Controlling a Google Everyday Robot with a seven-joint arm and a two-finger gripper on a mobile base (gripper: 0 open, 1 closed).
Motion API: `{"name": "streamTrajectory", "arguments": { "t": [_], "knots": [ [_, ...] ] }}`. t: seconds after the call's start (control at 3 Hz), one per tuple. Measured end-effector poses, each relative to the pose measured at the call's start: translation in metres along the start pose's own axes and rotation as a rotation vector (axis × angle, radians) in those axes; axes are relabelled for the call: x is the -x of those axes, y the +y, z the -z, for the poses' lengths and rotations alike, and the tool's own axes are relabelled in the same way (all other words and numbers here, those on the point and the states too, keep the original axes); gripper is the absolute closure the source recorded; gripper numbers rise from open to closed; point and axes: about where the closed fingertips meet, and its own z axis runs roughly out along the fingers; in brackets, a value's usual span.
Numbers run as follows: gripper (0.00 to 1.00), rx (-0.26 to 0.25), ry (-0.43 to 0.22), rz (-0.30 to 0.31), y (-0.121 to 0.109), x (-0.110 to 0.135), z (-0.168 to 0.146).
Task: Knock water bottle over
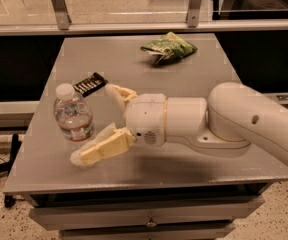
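Evidently the robot's cream two-finger hand [93, 124] is spread wide and grips nothing. It sits low over the left part of the flat grey surface [209, 74], with one finger behind and one in front of the small clear ribbed plastic water bottle with a white cap [74, 116]. The front finger lies by the bottle's base; contact is unclear. The bottle stands upright, so a grasp looks intended rather than a sideways push. The thick white arm [234, 119] reaches in from the right. A flat black wrapped bar [90, 84] lies just behind the bottle, and a crumpled green snack bag [169, 48] sits far back, well apart.
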Motion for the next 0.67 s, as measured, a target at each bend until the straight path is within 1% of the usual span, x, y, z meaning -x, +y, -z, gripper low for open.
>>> {"name": "streamTrajectory", "arguments": {
  "t": [0.33,0.67],
  "knots": [
    [0.16,0.048,-0.069,-0.025,0.015,0.008,-0.029],
    [0.41,0.074,-0.089,-0.048,0.026,0.006,-0.045]
  ]
}}
